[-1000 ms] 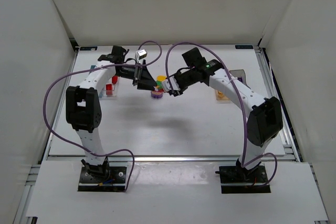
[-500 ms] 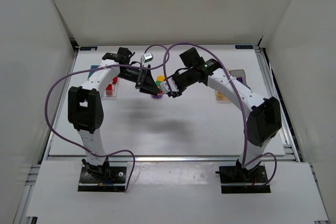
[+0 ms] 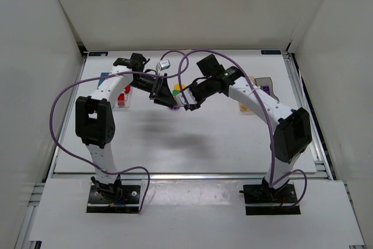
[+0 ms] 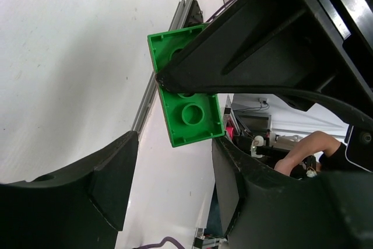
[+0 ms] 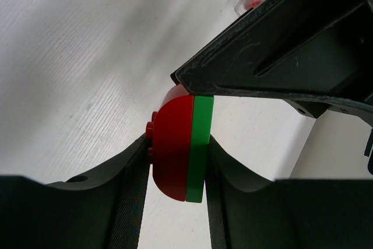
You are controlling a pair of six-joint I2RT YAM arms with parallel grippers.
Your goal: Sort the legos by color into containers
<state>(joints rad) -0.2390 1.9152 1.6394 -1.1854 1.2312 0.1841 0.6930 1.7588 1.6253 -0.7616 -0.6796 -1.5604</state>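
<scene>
Two grippers tip to tip over the middle of the table point(image 3: 192, 150), both at one item.

- Entry 1, red-and-green stack point(image 5: 180, 150): rounded red brick pressed flat against a green brick, studs of the red one pointing left in the right wrist view. Seen as a hollow green underside in the left wrist view.
- Entry 2, right gripper point(image 5: 178, 139): narrow, clamped on the red-and-green stack, one finger against the red face, the other against the green.
- Entry 3, left gripper point(image 4: 173, 144): jaws moderately apart, nothing pinched between them. Green face just beyond the fingertips, its lower corner close to one finger; contact there not possible to tell. One left finger lying along the stack's top edge in the right wrist view.
- Entry 4, yellow lego point(image 3: 177, 88): just beside the two grippers, on their far side.
- Entry 5, clear bin point(image 3: 119, 107): left part of the table, holding red legos point(image 3: 124, 93).
- Entry 6, blue-tinted bin point(image 3: 104, 77): just beyond the clear bin, at the left edge.
- Entry 7, orange-amber bin point(image 3: 245, 107): right part of the table, partly under the right arm.
- Entry 8, smoky grey bin point(image 3: 268, 80): beyond the orange-amber bin, with a purple lego point(image 3: 265, 88) inside.
</scene>
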